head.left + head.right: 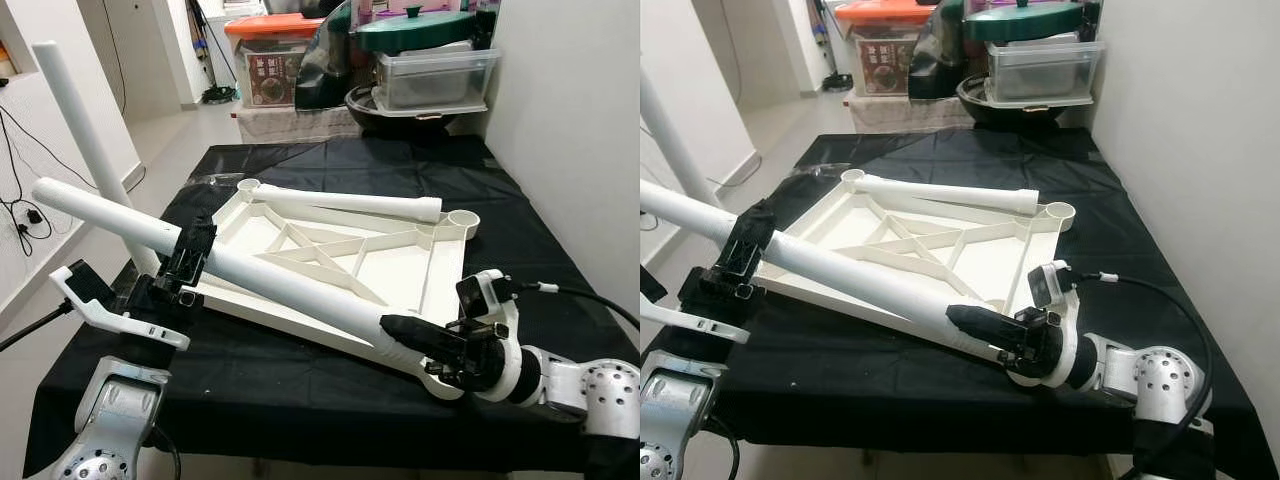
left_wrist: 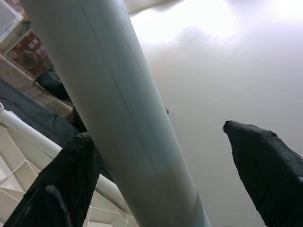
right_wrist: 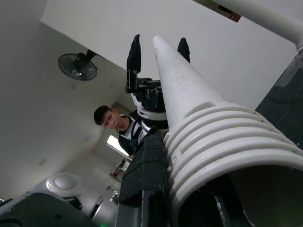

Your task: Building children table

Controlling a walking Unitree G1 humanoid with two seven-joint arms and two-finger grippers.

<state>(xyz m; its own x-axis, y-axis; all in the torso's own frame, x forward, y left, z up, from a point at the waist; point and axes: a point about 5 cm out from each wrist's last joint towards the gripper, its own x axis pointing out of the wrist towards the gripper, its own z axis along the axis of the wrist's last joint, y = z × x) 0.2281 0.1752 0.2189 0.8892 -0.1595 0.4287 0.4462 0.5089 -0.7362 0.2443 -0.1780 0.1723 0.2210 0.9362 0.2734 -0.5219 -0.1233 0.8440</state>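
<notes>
A white table top (image 1: pixel 445 262) lies upside down on the black-covered table. A long white table leg (image 1: pixel 280 280) slants across its front edge, its left end raised. My right gripper (image 1: pixel 412 336) is shut on the wall of the leg's ribbed end (image 3: pixel 222 142), one finger inside the tube, near the table's front right. My left gripper (image 1: pixel 190 255) straddles the leg further left and is open: one finger (image 2: pixel 57 189) touches the tube, the other finger (image 2: pixel 270 175) stands off it. A second leg (image 1: pixel 340 203) lies along the top's far edge. A third leg (image 1: pixel 85 130) stands upright at the far left.
Plastic storage boxes (image 1: pixel 272 60) and stacked pots (image 1: pixel 420 70) crowd the space behind the table. A white wall (image 1: pixel 580 130) runs close on the right. Open floor with cables (image 1: pixel 20 215) lies to the left. A person (image 3: pixel 111 118) appears in the right wrist view.
</notes>
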